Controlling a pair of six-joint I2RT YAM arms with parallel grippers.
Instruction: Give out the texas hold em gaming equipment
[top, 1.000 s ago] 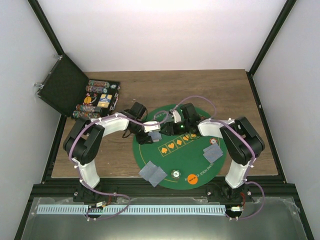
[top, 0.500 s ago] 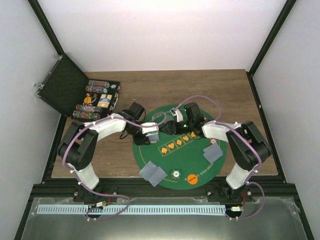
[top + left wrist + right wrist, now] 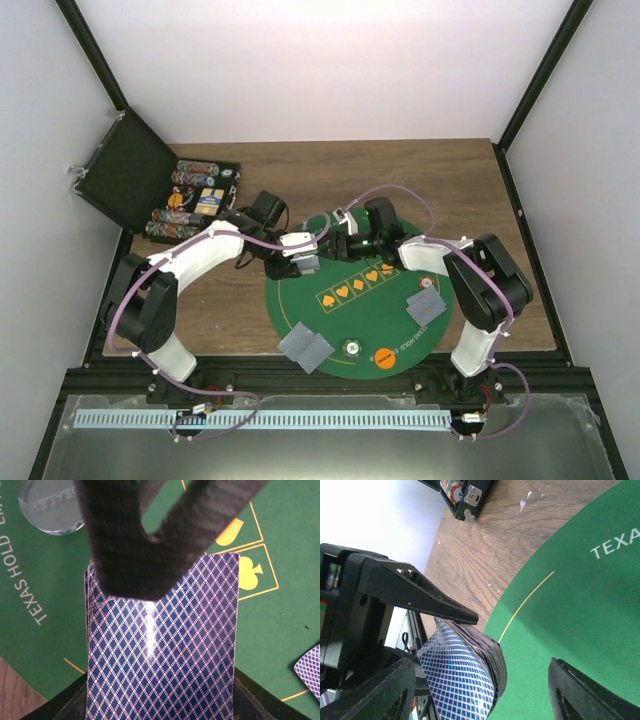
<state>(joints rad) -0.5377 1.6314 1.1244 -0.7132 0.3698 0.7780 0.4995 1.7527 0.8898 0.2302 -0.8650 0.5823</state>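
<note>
My left gripper [image 3: 300, 263] is shut on a deck of playing cards [image 3: 162, 650] with blue diamond backs, held over the far left part of the round green mat [image 3: 350, 310]. My right gripper [image 3: 335, 246] is open at the deck's free end. In the right wrist view the deck [image 3: 470, 672] sits between its fingers [image 3: 370, 690] and the top card bows outward. Two small piles of face-down cards [image 3: 305, 347] [image 3: 427, 305] lie on the mat. A clear dealer token [image 3: 352, 348] and an orange token [image 3: 384, 357] lie near the mat's front edge.
An open black case [image 3: 195, 200] with rows of chips stands at the back left on the wooden table [image 3: 450, 190]. Orange suit marks [image 3: 355, 285] run across the mat's middle. Black frame posts edge both sides.
My right gripper has moved left and reached the deck. My left gripper has shifted slightly back with the deck, its arm stretched out further.
</note>
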